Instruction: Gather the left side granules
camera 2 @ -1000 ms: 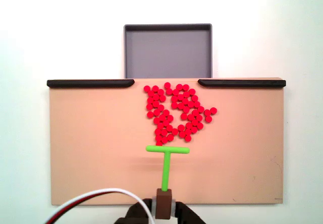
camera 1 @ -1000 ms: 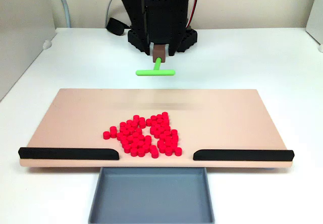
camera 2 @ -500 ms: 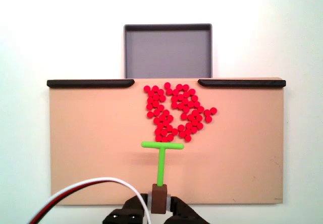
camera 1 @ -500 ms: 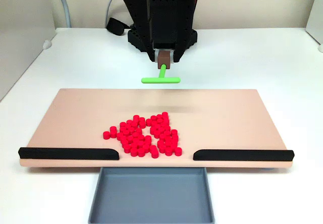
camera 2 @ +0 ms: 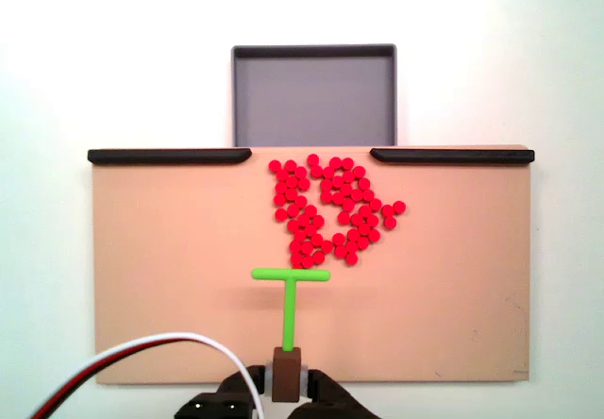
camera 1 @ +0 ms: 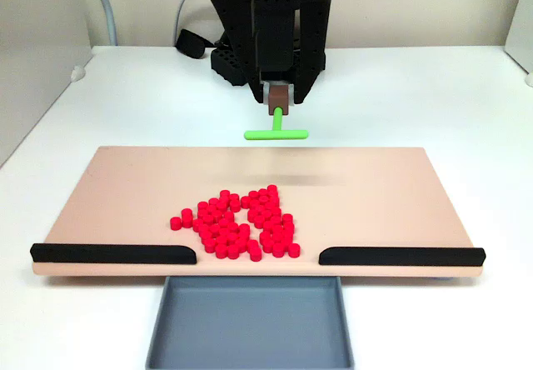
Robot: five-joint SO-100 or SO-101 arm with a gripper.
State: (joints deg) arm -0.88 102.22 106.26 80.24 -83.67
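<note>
The granules [camera 1: 237,224] are dozens of small red cylinders bunched near the middle of the tan board [camera 1: 125,187], close to its front gap. From above, the granules [camera 2: 330,209] spread a little right of the board's [camera 2: 170,277] centre. My gripper [camera 1: 279,97] is shut on the brown handle block of a green T-shaped pusher [camera 1: 276,134], which hangs above the board's far edge and is raised off it. In the top-down view the gripper [camera 2: 286,388] sits at the bottom edge. The pusher's [camera 2: 291,276] crossbar lies just below and left of the granules, apart from them.
Two black rails [camera 1: 112,253] [camera 1: 400,256] line the board's front edge, with a gap between them. A grey tray [camera 1: 250,324] sits beyond that gap, and is the tray [camera 2: 314,98] at the top from above. A white and red cable [camera 2: 142,358] trails by the arm.
The pusher and gripper have shifted sideways, right in the front view and left in the top-down view. The granules have not moved.
</note>
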